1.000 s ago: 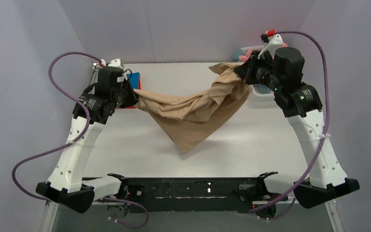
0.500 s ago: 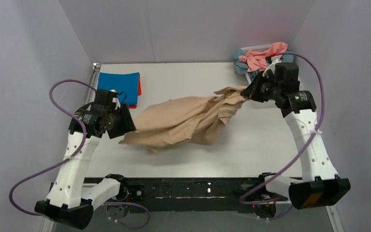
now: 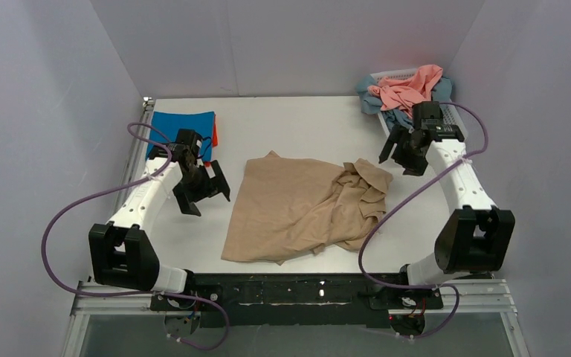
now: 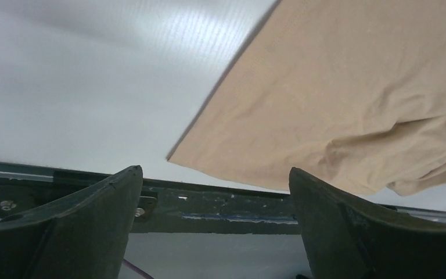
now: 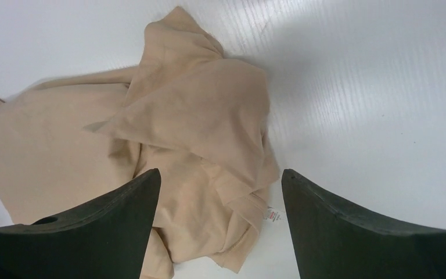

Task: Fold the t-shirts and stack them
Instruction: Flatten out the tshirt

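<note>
We log the soft tan-beige cotton t-shirt (image 3: 290,212) spread on the white table (image 3: 305,126), bunched toward the right gripper (image 3: 401,158), that and the left gripper (image 3: 203,196) both gaping empty beside it, so we judge flattening that bunch comes first.

The top view looks down from high at the near side and takes in the whole surface (image 3: 297,119). The left wrist view peers low and close past the left gripper (image 4: 213,171) toward the near edge. The right wrist view looks steeply down past the right gripper (image 5: 219,171). All three share the tan shirt (image 3: 297,201).
</note>
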